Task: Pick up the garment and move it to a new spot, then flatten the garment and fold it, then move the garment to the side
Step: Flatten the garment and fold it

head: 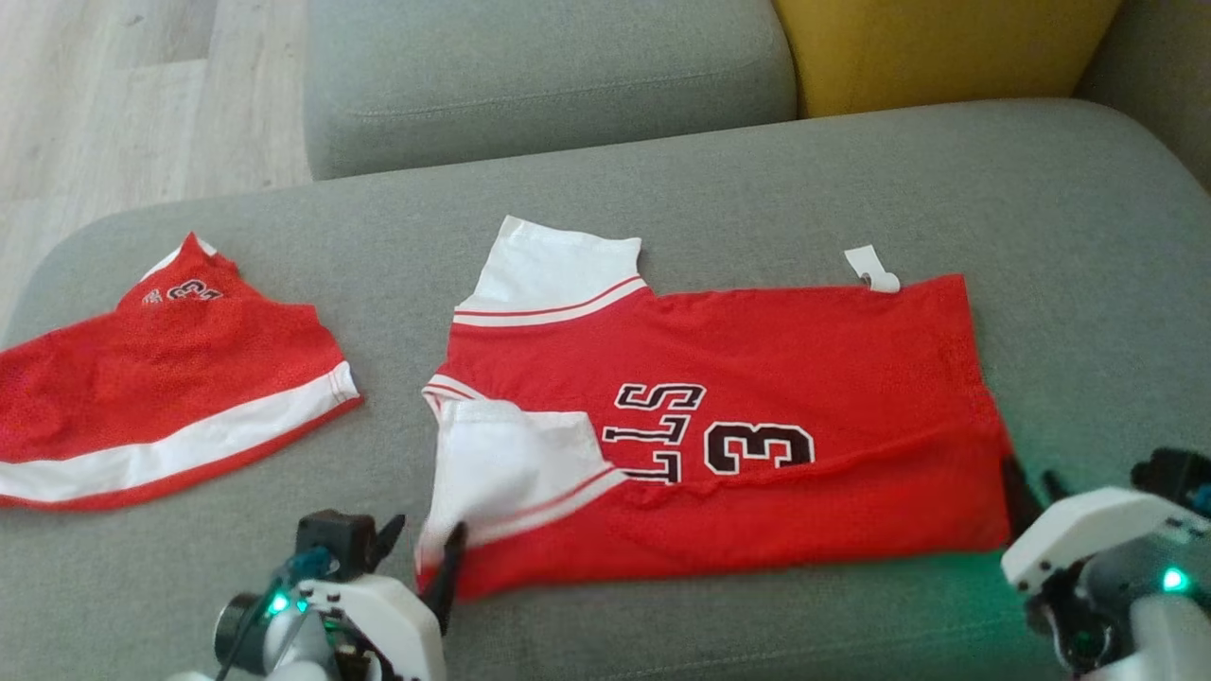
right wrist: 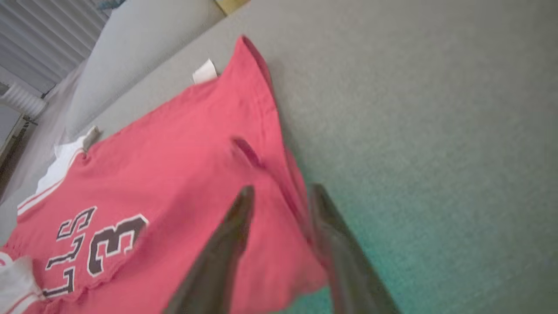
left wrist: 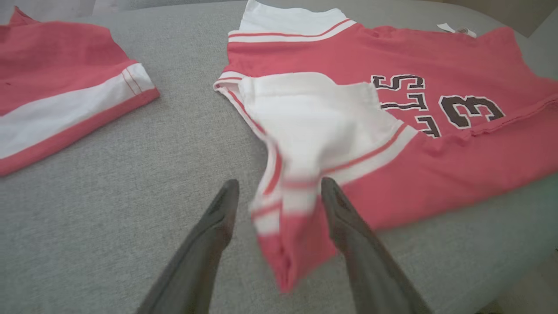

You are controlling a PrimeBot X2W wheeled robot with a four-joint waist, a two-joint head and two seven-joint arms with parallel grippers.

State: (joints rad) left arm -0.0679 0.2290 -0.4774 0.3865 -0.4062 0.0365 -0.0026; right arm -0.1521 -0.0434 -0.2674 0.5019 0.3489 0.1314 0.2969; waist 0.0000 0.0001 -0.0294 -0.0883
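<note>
The folded red jersey (head: 757,416) lies on the grey fabric sofa (head: 1088,218) between the left end effector (head: 428,526) and right end effector (head: 1031,473); red mesh shorts (head: 170,378) lie further left.

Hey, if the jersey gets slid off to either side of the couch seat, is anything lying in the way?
To the left, yes: the other red garment lies on the seat, apart from the jersey. To the right, nothing visible, just bare cushion.

Grey fabric sofa seat (head: 757,180) before me carries two items, well apart: a partly folded red-and-white jersey (head: 757,359) at centre, and white-striped red shorts (head: 161,397) to my left.
</note>
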